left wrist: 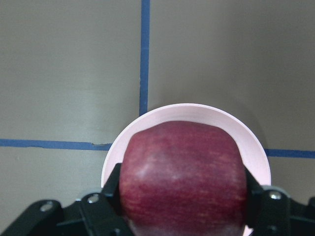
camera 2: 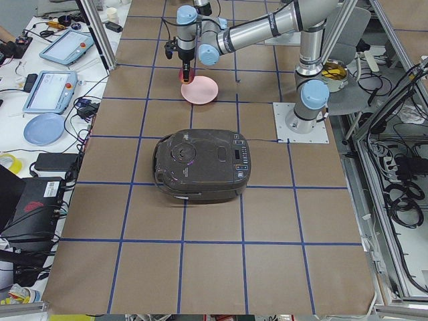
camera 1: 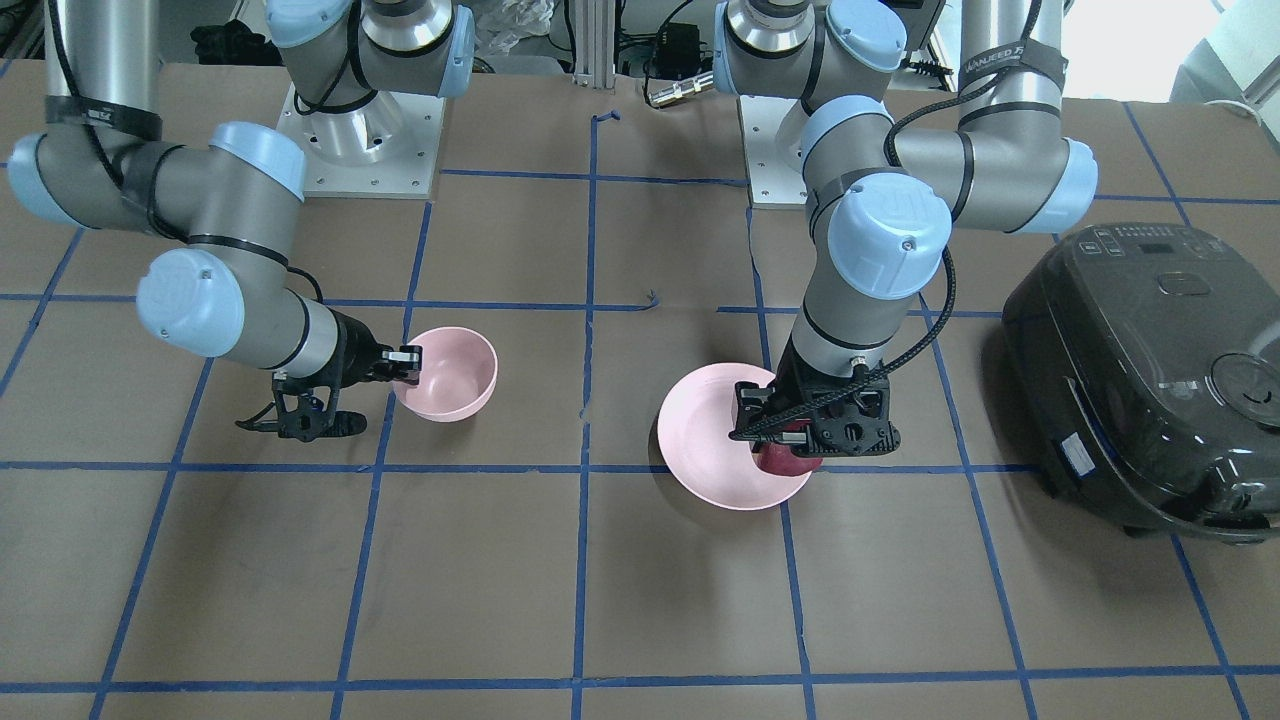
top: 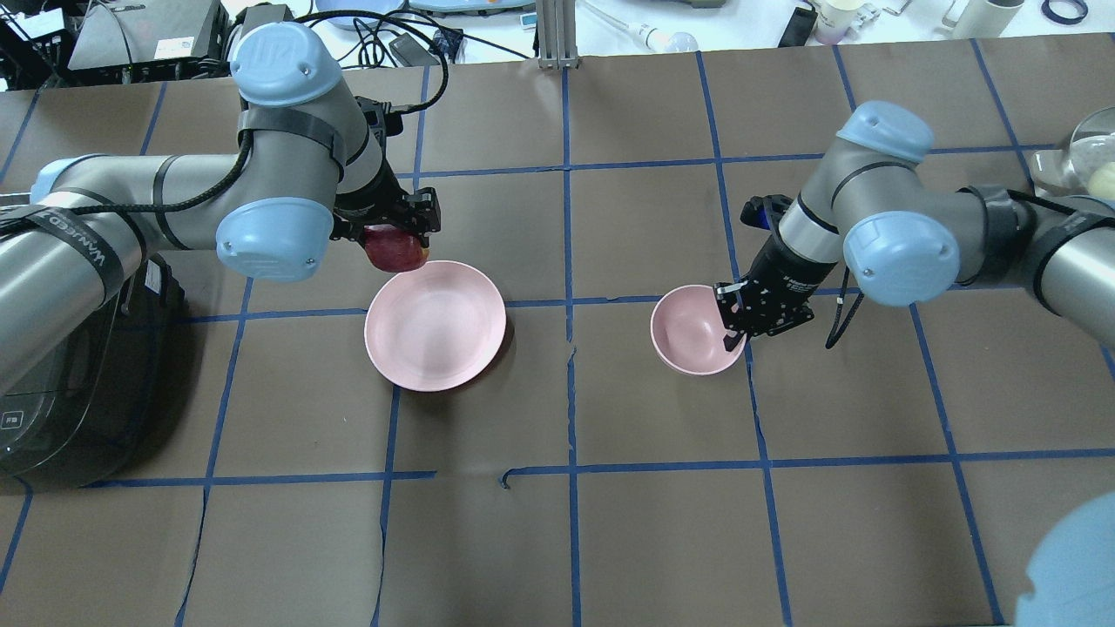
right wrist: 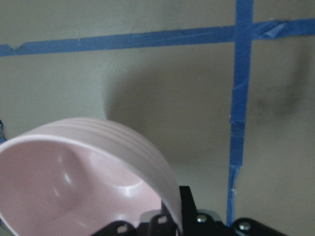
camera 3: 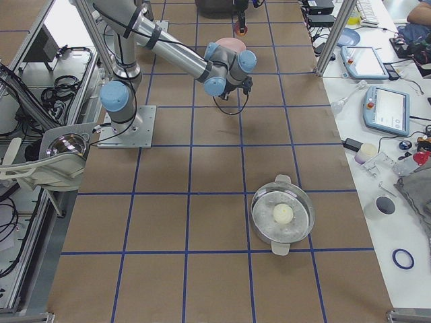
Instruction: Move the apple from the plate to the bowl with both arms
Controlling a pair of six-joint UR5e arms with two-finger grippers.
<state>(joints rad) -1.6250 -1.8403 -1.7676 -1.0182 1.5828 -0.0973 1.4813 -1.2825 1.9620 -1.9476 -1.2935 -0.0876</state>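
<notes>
Apple (left wrist: 183, 172) pinched across its widest part by the left jaws, one jaw on each flank; judged from the overhead and wrist views to be carried clear of the plate (top: 435, 326), over the rim on the side away from the robot; plate otherwise bare. Bowl (top: 688, 335) is held well apart, just off the worktop (top: 610, 522), toward the right arm; its rim is nipped by the right jaws, one jaw inside the wall and one outside, as far as can be told. Step in hand judged to be the carry across to the bowl; about half the task done. A firm grip is called for, the apple being round and smooth; height to be gained above the bowl's rim before crossing; bowl to be steadied level by the right jaws, not tipped; apple to be lowered well inside before release, so that no bounce or roll-out is caused.
</notes>
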